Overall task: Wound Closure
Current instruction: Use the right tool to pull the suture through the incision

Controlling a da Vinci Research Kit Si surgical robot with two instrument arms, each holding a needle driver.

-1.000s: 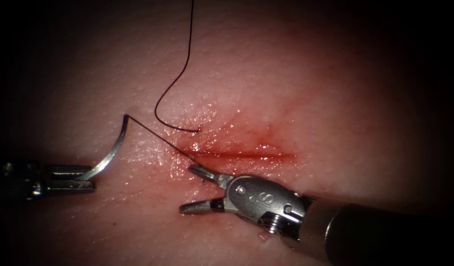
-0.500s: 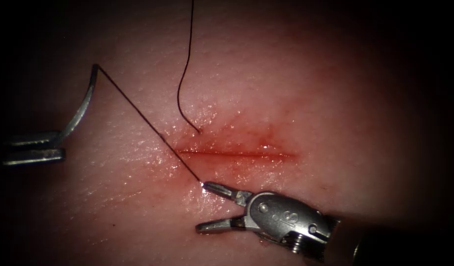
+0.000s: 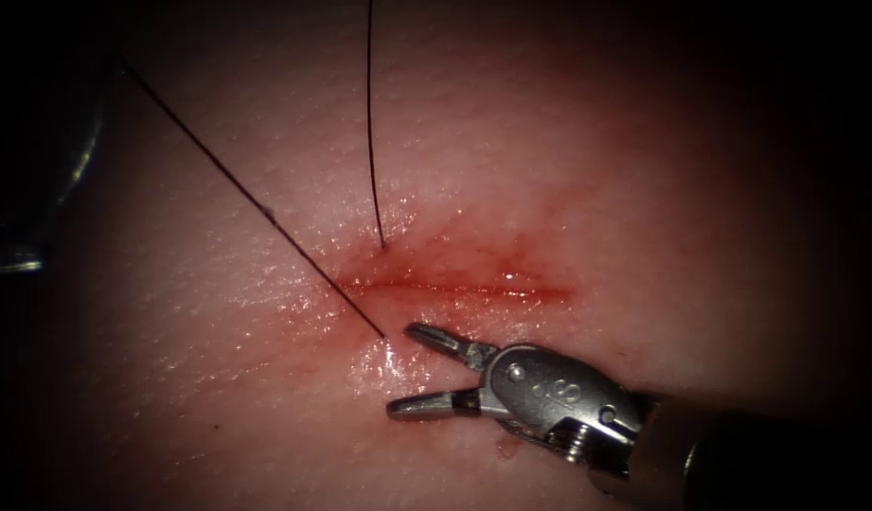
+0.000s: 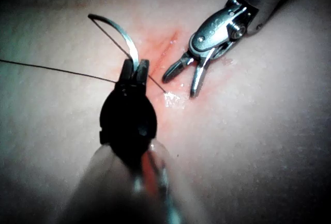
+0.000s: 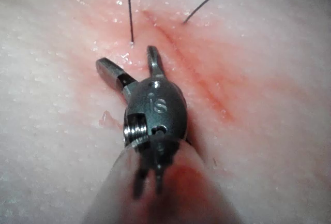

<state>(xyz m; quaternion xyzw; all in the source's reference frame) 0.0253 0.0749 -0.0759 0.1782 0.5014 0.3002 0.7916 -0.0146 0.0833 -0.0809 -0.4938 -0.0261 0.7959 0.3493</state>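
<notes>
The tissue (image 3: pixel 568 170) has a short red cut (image 3: pixel 459 289). In the left wrist view my left tool (image 4: pixel 135 71) is shut on the curved needle (image 4: pixel 120 31) near the end away from the thread. The needle is clear of the tissue. A taut thread (image 3: pixel 251 194) runs from the far upper left to a point in the tissue just below the cut's left end. A second strand (image 3: pixel 369 123) drops from above into the tissue just above the cut. My right tool (image 3: pixel 402 369) (image 5: pixel 129 61) stands open and holds nothing, below the cut beside the thread's exit point.
Red fluid (image 3: pixel 492 260) stains the tissue around the cut. A wet shiny patch (image 3: pixel 383 355) lies by the thread's exit point. The right tool's shaft (image 3: pixel 738 454) reaches in from the lower right.
My left tool has carried the needle up and to the left, pulling thread through the tissue. The slack loop above the cut has straightened. The right tool stayed open and shifted slightly right.
</notes>
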